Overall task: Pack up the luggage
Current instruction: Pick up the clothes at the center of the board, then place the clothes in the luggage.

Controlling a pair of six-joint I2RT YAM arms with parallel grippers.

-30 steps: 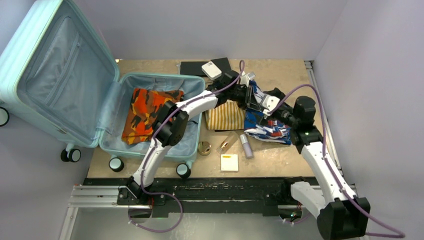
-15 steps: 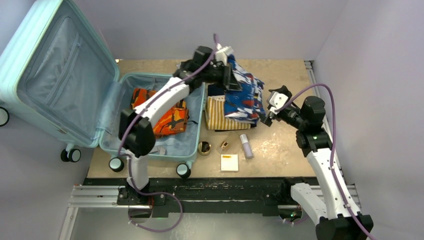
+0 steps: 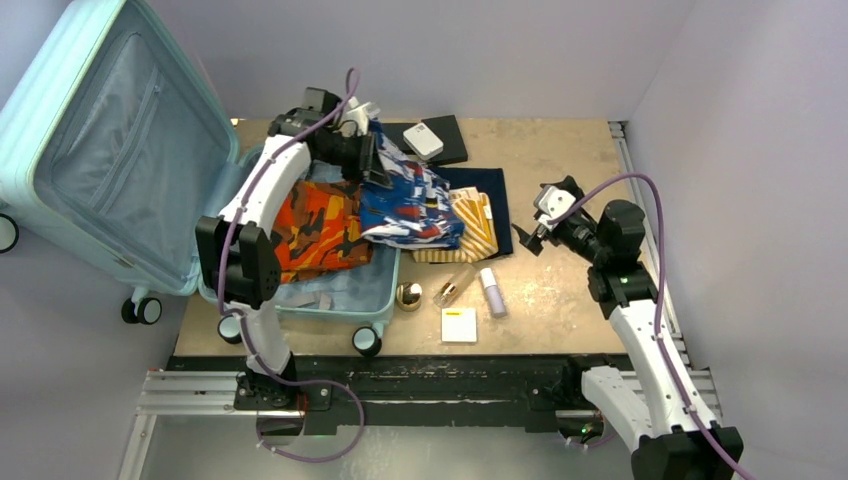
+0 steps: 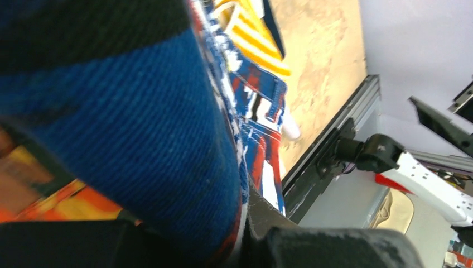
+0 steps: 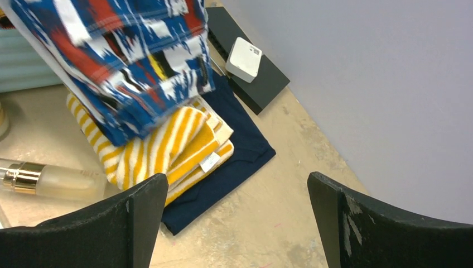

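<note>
Currently a transfer is in hand: the left end effector [image 3: 362,165], nearly closed, grips a blue-red-white patterned garment [image 3: 410,205] draped over the right rim of the luggage [image 3: 120,150], whose open shell lies below and left of it. The next move probably calls for a leftward shift, lowering onto the orange camouflage garment [image 3: 315,225], then release. The right end effector [image 3: 535,222] is wide open and empty. The luggage's long axis runs near-to-far, wheels toward the bases, lid tilted up-left.

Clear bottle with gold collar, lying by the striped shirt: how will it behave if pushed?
The bottle lies on its side on the table, so it may roll or skid. It looks like glass: probably rigid, slick, breakable.
</note>
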